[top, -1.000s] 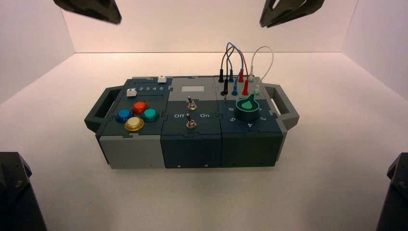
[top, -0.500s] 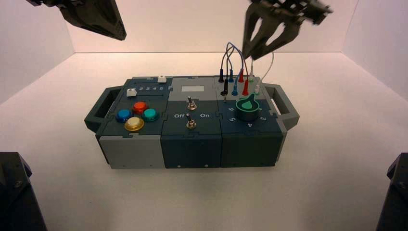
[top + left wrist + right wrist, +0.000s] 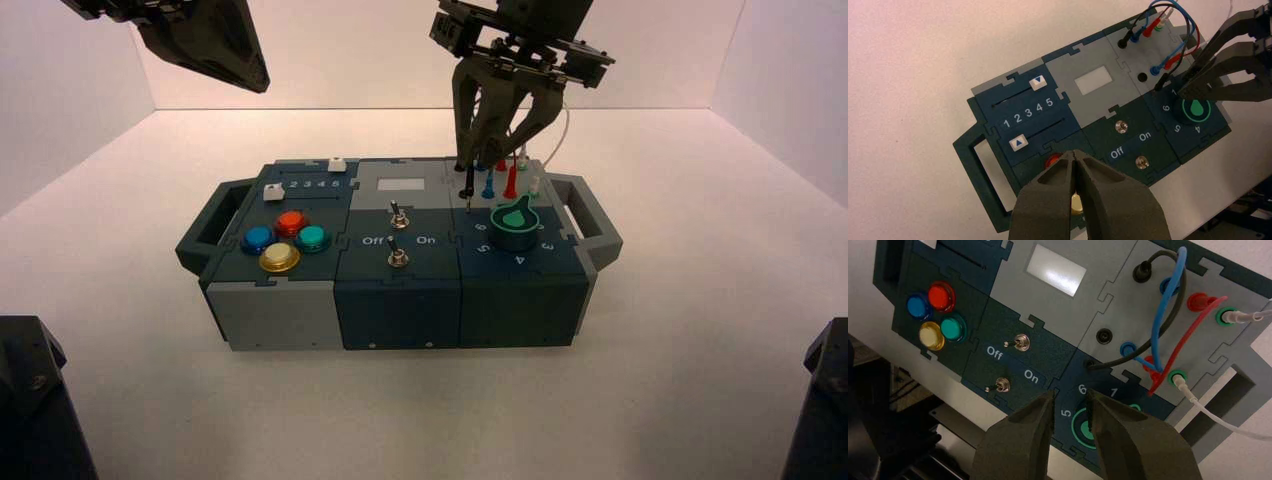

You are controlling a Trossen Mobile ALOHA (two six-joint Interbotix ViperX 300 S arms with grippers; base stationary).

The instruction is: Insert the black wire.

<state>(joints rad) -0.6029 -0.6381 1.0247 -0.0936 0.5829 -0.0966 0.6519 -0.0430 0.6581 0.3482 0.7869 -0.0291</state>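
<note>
Box (image 3: 400, 312) on the tabletop (image 3: 350, 410), set back from the front edge. Right end effector (image 3: 1070, 392) over the box's right part, above the knob (image 3: 1084, 430), fingers apart, nothing between them. Black wire (image 3: 1176, 307) on the back right panel: one end seated in the rear black socket (image 3: 1142, 272); the other, a slim plug (image 3: 1161, 81), out beside the open black socket (image 3: 1104, 336). Blue wire (image 3: 1160, 310) and red wire (image 3: 1188, 336) alongside. Left end effector (image 3: 1074, 152) above the box's left part, fingers together.

Right pincer (image 3: 1070, 395) open; left pincer (image 3: 1074, 152) shut.
</note>
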